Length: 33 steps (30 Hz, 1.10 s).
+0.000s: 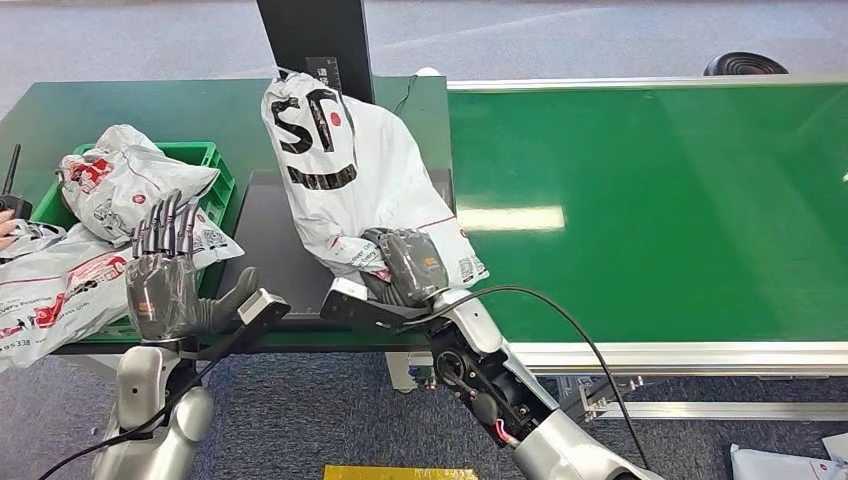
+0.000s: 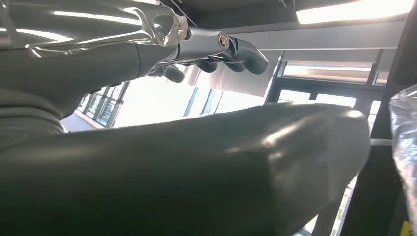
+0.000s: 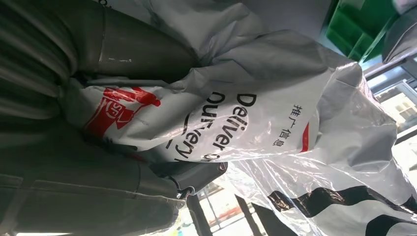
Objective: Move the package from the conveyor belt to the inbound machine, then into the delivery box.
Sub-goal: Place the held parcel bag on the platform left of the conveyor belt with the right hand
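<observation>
Silver forearms rise from the lower edge of the head view. At centre, the right hand (image 1: 408,268) is clamped on the near end of a white plastic package (image 1: 345,165), its fingers wrapped round the crumpled bag. The package is stood up over the dark plate of the inbound machine (image 1: 268,245), its long axis running away from the robot and leaning against a black post (image 1: 315,35). The green delivery box (image 1: 218,170), already loaded with similar bags, lies to the package's left. Beside that box the left hand (image 1: 165,270) is raised with fingers apart and nothing held. The green conveyor belt (image 1: 650,210) lies to the right. Laying the package flat on the plate seems needed next.
</observation>
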Each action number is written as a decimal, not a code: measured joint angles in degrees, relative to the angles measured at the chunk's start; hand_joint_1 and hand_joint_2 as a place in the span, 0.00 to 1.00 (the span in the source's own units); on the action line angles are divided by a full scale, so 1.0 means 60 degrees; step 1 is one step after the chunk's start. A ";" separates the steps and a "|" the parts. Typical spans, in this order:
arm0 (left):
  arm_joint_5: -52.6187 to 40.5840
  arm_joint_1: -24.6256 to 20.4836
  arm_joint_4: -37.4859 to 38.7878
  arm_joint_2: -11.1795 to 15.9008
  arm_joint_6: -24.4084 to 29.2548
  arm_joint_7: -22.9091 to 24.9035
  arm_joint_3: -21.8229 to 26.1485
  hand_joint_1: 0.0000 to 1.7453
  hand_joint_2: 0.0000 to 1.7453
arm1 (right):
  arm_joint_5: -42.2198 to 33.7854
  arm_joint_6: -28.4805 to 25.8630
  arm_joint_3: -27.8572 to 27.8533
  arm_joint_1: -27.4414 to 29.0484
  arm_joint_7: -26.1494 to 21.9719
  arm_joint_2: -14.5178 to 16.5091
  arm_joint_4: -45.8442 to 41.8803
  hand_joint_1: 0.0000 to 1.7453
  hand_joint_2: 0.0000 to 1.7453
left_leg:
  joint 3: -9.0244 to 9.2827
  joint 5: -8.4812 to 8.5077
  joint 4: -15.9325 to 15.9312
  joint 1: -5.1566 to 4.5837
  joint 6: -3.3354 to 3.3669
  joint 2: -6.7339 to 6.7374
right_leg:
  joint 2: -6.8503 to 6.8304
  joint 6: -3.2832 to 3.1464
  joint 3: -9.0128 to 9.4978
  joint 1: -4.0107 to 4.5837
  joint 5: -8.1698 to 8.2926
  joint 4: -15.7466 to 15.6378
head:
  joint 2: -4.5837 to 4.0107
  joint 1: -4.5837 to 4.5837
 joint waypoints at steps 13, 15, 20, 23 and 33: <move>-0.0004 -0.0069 0.0053 -0.0074 -0.0098 -0.0025 0.0020 0.00 0.00 | -0.0192 -0.0112 0.0479 0.0077 -0.0032 0.0240 0.0297 0.00 0.25 | 0.0001 0.0000 0.0000 0.0000 0.0000 0.0001 | 0.0000 0.0000 0.0000 0.0000 0.0000 0.0000 | 0.0000 0.0000; -0.0004 -0.0077 0.0076 -0.0105 -0.0102 -0.0028 0.0018 0.00 0.00 | -0.0254 -0.0187 0.0525 0.0105 -0.0027 0.0301 0.0389 0.00 0.00 | 0.0001 0.0000 0.0000 0.0000 0.0000 0.0001 | 0.0000 0.0000 0.0000 0.0000 0.0000 0.0000 | 0.0000 0.0001; 0.0008 -0.0133 0.0148 -0.0151 -0.0106 -0.0034 0.0018 0.00 0.00 | -0.0337 -0.0230 0.0573 0.0106 -0.0015 0.0381 0.0553 0.00 0.00 | 0.0001 0.0000 0.0000 0.0000 0.0000 0.0000 | 0.0000 0.0000 0.0001 0.0000 0.0000 0.0000 | 0.0000 0.0003; 0.0055 -0.0177 0.0187 -0.0158 -0.0106 -0.0035 0.0018 0.00 0.00 | -0.0397 -0.0248 0.0586 0.0105 0.0001 0.0408 0.0612 0.00 0.00 | 0.0001 0.0000 0.0000 -0.0001 0.0000 0.0001 | 0.0000 0.0000 0.0002 -0.0001 0.0000 0.0000 | 0.0000 0.0003; 0.0185 -0.0147 0.0186 -0.0159 -0.0050 -0.0152 0.0018 0.00 0.00 | -0.0500 -0.0461 0.0591 0.0137 0.0006 0.0314 0.0637 0.00 0.00 | 0.0001 0.0000 0.0000 -0.0001 0.0000 0.0000 | 0.0000 0.0000 0.0001 -0.0001 0.0000 -0.0001 | 0.0000 0.0002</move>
